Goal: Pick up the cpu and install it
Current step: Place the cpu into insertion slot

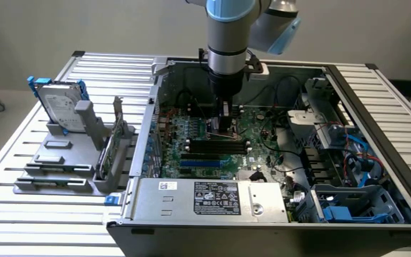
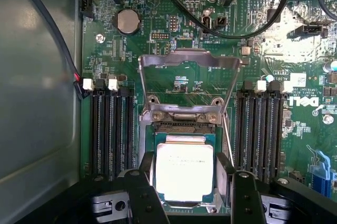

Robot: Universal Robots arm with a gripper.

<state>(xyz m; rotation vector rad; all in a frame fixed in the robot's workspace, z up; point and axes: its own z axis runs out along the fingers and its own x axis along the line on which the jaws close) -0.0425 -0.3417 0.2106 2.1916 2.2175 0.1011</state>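
The cpu (image 2: 184,174), a flat square chip with a bright silver top, sits between my gripper's (image 2: 186,167) two black fingertips (image 2: 147,165), which press against its opposite edges. It lies level over the square metal-framed socket (image 2: 185,127) on the green motherboard (image 2: 158,29). The socket's load plate (image 2: 187,62) is swung up and open behind it. In the exterior view the arm reaches straight down into the open computer case (image 1: 155,107), and the gripper (image 1: 223,122) is low over the motherboard's middle.
Black memory slots (image 2: 110,129) flank the socket on both sides. Black cables (image 2: 221,24) loop over the board beyond it. Outside the case, at the exterior view's left, a silver hard drive (image 1: 59,104) with a blue bracket stands in a grey holder (image 1: 55,171).
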